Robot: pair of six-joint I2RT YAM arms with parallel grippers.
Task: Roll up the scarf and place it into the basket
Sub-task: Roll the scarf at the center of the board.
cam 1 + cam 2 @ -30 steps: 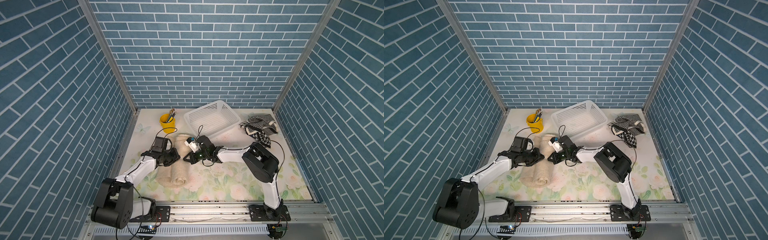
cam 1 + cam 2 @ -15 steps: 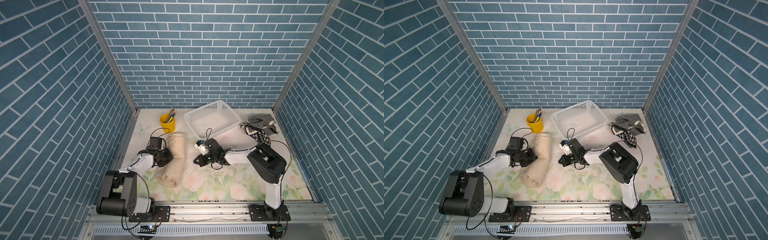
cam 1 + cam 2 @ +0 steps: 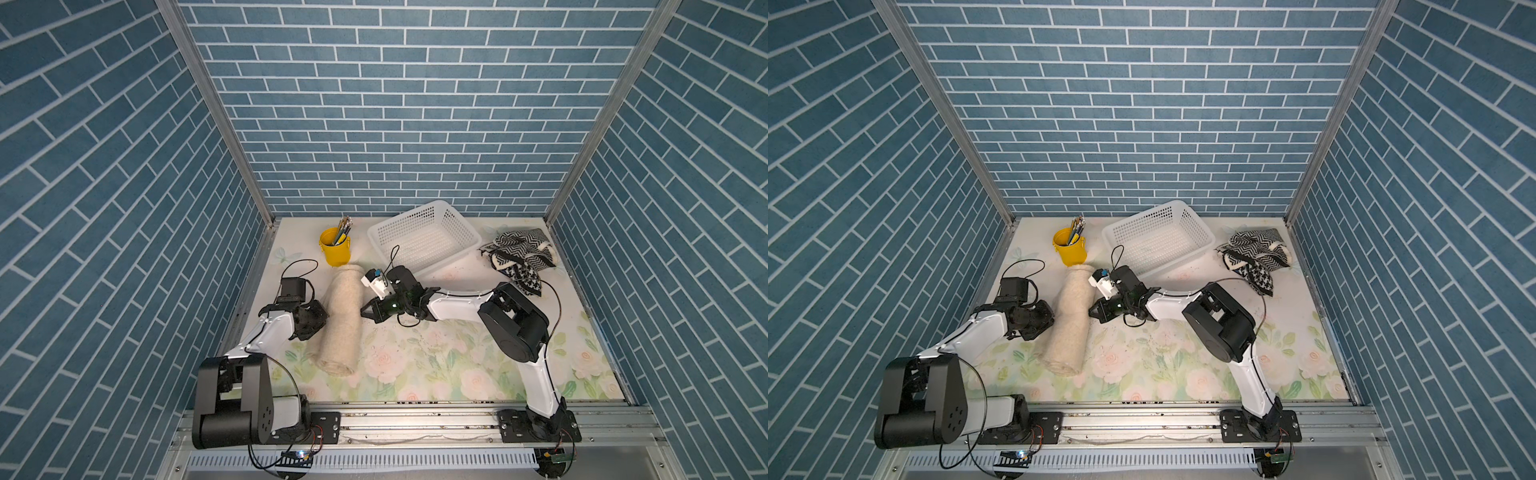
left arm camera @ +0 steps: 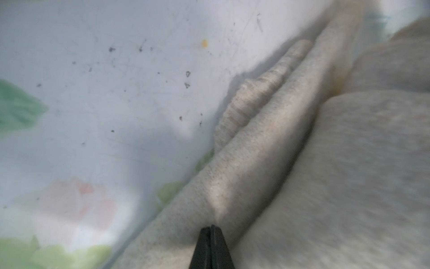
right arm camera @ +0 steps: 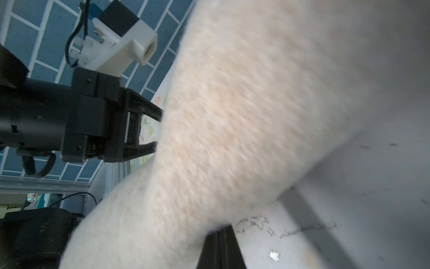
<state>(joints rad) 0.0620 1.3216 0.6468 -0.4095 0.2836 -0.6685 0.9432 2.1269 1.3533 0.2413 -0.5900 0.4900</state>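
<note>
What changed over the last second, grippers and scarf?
The left gripper drew back off the scarf to its left edge, shut. The right gripper backed away to the right, then returned against the scarf's right side, also shut. Neither visibly took hold or let go. The scarf's roll moved left over its flat part; the basket, yellow bucket and patterned cloth stayed about where they were.
</note>
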